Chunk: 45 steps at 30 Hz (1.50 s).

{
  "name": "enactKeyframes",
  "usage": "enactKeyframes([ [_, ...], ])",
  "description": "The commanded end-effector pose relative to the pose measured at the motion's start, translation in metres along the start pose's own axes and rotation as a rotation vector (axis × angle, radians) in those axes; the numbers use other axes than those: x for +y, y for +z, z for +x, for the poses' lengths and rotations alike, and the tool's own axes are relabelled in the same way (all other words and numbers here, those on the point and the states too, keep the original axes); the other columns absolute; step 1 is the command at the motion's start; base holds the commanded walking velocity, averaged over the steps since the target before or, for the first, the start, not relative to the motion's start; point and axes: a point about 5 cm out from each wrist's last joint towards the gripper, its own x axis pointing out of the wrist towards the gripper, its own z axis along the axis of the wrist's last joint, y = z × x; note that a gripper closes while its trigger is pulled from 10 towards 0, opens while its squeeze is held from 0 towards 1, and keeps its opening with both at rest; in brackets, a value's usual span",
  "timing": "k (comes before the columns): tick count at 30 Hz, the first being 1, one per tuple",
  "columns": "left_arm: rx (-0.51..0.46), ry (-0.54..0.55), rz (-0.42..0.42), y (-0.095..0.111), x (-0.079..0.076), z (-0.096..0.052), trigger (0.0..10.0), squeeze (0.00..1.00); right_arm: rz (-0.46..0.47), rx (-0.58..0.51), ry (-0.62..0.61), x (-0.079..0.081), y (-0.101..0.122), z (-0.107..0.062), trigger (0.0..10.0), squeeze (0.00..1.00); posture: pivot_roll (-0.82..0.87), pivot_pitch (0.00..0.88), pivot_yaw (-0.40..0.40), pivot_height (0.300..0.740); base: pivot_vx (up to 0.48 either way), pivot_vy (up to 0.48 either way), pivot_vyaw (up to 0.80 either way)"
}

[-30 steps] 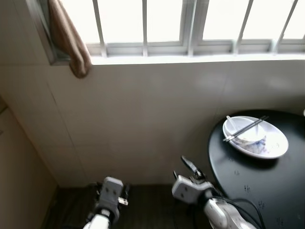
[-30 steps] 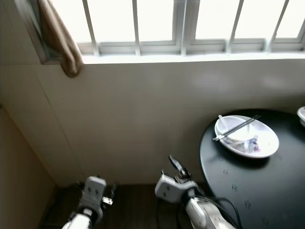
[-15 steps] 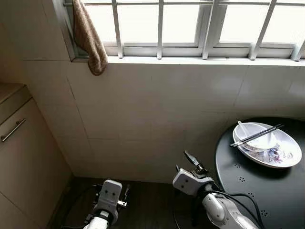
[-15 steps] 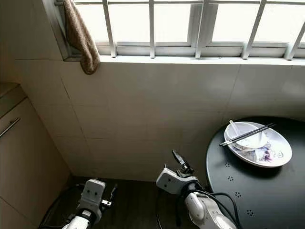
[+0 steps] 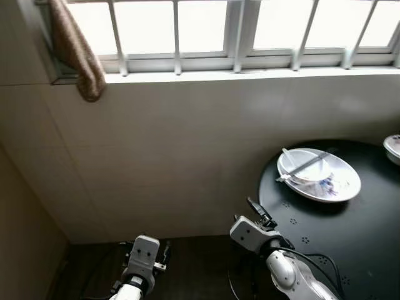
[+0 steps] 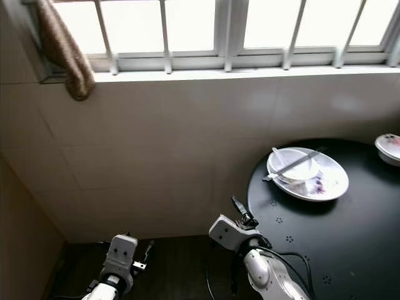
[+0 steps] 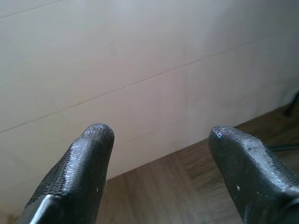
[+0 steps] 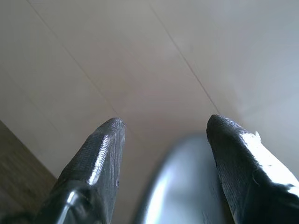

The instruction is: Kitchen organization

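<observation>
Left eye view is showing both silver arms hanging low over dark wood flooring at the bottom of the frame. Compared with half a second ago, the whole picture has swung: the beige cabinet that stood on the left has slid out, and the round black table (image 5: pixel 350 250) is sitting further into frame, with a second small bowl (image 5: pixel 394 147) now peeking in at the right edge. That is the camera turning toward the table, not the dishes moving, so I judge the robot is lining up to reach the dirty dishes.

Nearest, the left gripper (image 7: pixel 159 140) is idling low beside the tiled wall, its fingers spread wide and holding nothing. The right gripper (image 8: pixel 163 126) is angling up beside the table's edge, fingers likewise apart and empty.

Farther back, a white plate (image 5: pixel 344 184) is resting on the table, carrying a small bowl (image 5: pixel 300 167) with chopsticks (image 5: pixel 308 165) laid across it. Beyond, a brown towel (image 5: pixel 78 56) is hanging from the barred window (image 5: pixel 206 31).
</observation>
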Motion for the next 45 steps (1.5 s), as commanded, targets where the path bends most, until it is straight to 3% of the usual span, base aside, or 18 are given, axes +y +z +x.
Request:
enactKeyframes([
  [1,-0.013,0.003,-0.006,0.002,0.000,0.000,10.0,0.00,-0.029,-0.001,-0.004,-0.002,0.000,0.002,10.0,0.00,-0.03,0.000,0.002,0.740,0.000,0.000,-0.80],
  [6,-0.016,0.003,-0.010,0.003,0.000,0.000,10.0,0.00,-0.123,-0.020,0.005,-0.001,0.001,0.004,10.0,0.00,-0.03,0.000,0.001,0.740,0.000,0.000,0.00],
  [8,-0.015,0.003,-0.014,0.002,0.000,0.000,10.0,0.00,-0.219,0.003,-0.019,-0.004,-0.003,0.007,10.0,0.00,-0.02,0.000,0.001,0.740,0.000,0.000,0.00],
  [16,-0.027,0.005,-0.022,0.003,0.001,0.000,10.0,0.00,-0.246,0.013,-0.055,-0.010,-0.005,0.012,10.0,0.00,-0.02,0.000,0.000,0.740,0.000,0.000,0.00],
  [21,-0.030,0.009,-0.025,0.003,0.002,0.000,10.0,0.00,-0.206,-0.037,-0.033,-0.004,0.002,0.011,10.0,0.00,-0.02,0.000,0.001,0.740,0.000,0.000,0.00],
  [28,-0.029,0.007,-0.028,0.003,0.003,-0.001,10.0,0.00,-0.074,-0.107,0.072,0.009,0.012,0.004,10.0,0.00,-0.02,0.000,0.004,0.740,0.000,0.000,0.00],
  [29,-0.024,0.007,-0.019,0.002,0.003,-0.001,10.0,0.00,0.043,-0.045,0.137,0.015,0.008,0.001,10.0,0.00,-0.02,0.000,0.004,0.740,0.000,0.000,0.00],
  [32,-0.019,0.008,-0.016,0.002,0.003,0.000,10.0,0.00,0.085,-0.002,0.177,0.019,0.005,-0.001,10.0,0.00,-0.03,0.000,0.004,0.740,0.000,0.000,0.00],
  [33,-0.012,0.009,-0.014,0.001,0.003,0.000,10.0,0.00,0.160,0.054,0.258,0.029,-0.001,-0.005,10.0,0.00,-0.03,0.000,0.006,0.740,0.000,0.000,0.00],
  [45,-0.002,0.012,-0.015,0.000,0.003,0.002,10.0,0.00,0.163,0.058,0.336,0.033,-0.001,-0.006,10.0,0.00,-0.02,0.000,0.003,0.740,0.000,0.000,0.00],
])
